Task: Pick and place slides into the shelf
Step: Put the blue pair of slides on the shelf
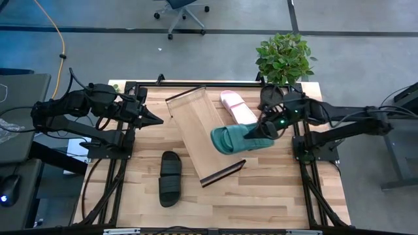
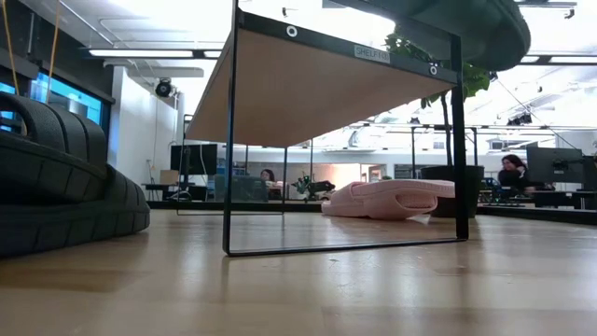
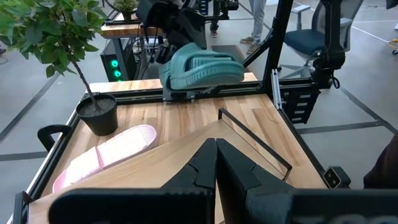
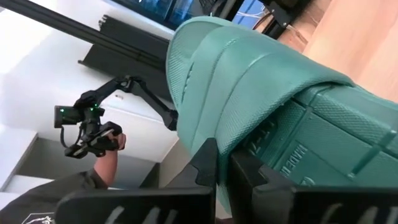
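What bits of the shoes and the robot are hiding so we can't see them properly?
- Green slide: the high view hides its far end under the right pincer.
- Black slide: the low view's edge cuts it off.
- Pink slide: the shelf leg crosses it in the low view.
- Left pincer: only the tips show in its wrist view.

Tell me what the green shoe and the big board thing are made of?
The green slide, held in the right claw, looks like soft moulded rubber or foam: matte, with pebbly texture and raised ribs. The shelf looks like light wood, with visible grain and a smooth pale top, and thin dark end rails, probably metal.
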You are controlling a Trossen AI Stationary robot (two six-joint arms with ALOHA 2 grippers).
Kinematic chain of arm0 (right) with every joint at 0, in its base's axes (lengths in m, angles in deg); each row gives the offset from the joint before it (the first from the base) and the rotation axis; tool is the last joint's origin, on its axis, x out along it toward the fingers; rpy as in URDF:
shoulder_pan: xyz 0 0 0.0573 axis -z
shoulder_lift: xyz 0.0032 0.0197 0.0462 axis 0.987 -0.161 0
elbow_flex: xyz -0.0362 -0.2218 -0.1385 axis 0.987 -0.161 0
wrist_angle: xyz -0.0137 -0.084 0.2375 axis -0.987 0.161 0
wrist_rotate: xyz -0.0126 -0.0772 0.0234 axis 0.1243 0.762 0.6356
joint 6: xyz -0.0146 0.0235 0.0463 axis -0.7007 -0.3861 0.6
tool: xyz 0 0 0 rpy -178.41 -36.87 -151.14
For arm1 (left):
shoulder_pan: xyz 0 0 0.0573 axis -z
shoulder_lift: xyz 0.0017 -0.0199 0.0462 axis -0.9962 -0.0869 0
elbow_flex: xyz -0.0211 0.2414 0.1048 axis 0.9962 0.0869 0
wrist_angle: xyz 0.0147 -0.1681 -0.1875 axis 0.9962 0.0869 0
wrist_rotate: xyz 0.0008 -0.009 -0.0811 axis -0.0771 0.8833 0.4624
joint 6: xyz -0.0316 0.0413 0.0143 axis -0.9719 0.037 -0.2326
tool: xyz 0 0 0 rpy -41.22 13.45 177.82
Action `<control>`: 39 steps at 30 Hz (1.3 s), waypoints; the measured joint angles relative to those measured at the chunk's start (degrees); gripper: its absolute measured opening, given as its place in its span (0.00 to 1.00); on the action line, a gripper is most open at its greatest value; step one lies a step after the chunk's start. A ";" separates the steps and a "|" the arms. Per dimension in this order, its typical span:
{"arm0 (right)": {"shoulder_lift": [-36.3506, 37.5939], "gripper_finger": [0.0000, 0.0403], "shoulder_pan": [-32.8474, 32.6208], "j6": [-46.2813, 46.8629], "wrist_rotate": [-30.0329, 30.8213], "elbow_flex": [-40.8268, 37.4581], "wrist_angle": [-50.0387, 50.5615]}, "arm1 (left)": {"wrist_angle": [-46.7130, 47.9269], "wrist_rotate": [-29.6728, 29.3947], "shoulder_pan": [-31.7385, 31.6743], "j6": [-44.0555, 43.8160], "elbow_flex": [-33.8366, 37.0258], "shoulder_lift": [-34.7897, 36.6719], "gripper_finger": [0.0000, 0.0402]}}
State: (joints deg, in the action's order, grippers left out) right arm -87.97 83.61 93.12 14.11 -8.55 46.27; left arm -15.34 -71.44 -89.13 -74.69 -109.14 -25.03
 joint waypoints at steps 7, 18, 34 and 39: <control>-3.10 0.00 2.03 0.13 -2.60 0.22 -4.69 | 0.03 0.00 0.00 0.00 -0.01 0.00 0.00; -10.49 0.00 2.38 -8.08 -0.49 15.03 13.94 | 0.10 0.00 0.00 0.08 0.00 0.00 0.00; -24.25 0.00 2.36 -14.15 6.67 40.15 39.88 | 1.64 0.00 0.02 0.24 0.00 0.00 0.00; -27.53 0.00 1.83 -15.37 8.49 46.79 47.44 | 3.23 0.00 0.00 0.24 0.00 0.02 0.00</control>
State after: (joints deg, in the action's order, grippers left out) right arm -115.50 85.44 77.75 22.61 38.24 93.71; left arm -12.11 -71.44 -89.13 -74.45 -109.14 -25.01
